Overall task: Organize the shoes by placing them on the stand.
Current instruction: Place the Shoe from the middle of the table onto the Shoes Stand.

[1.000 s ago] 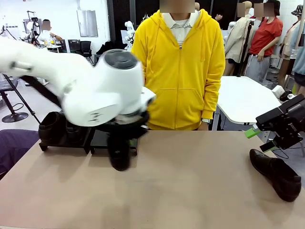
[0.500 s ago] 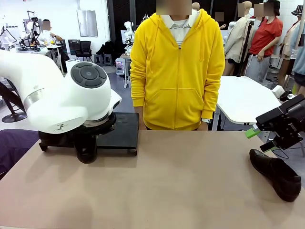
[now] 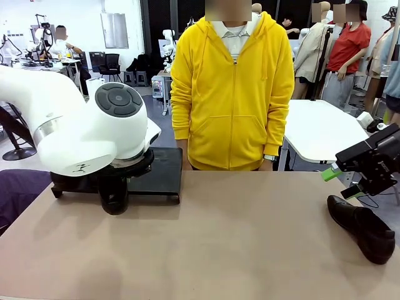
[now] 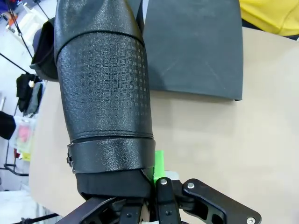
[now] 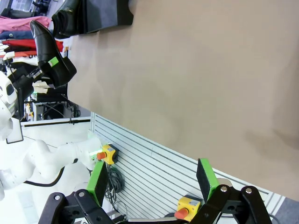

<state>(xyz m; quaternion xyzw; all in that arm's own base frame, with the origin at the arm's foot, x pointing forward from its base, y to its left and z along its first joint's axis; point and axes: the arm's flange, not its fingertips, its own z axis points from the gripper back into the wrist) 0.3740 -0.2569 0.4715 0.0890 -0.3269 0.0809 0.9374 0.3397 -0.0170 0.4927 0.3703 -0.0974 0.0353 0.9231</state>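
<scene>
Left claw (image 4: 153, 182) clamped on 1 black held shoe (image 4: 105, 93), shoe running straight out past the fingertips, stand (image 4: 196, 46) just beyond and beside its far end, right claw (image 5: 152, 182) wide apart and gripping nothing, loose shoe (image 3: 362, 226) on the counter (image 3: 237, 237) just below it

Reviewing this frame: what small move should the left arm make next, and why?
Probably ease the held shoe forward over the stand and lower it before opening. The left gripper is shut on the shoe, whose toe points at the stand, and the shoe hangs at the stand's near edge, not yet resting on it. One tray of the stand is bare.
</scene>
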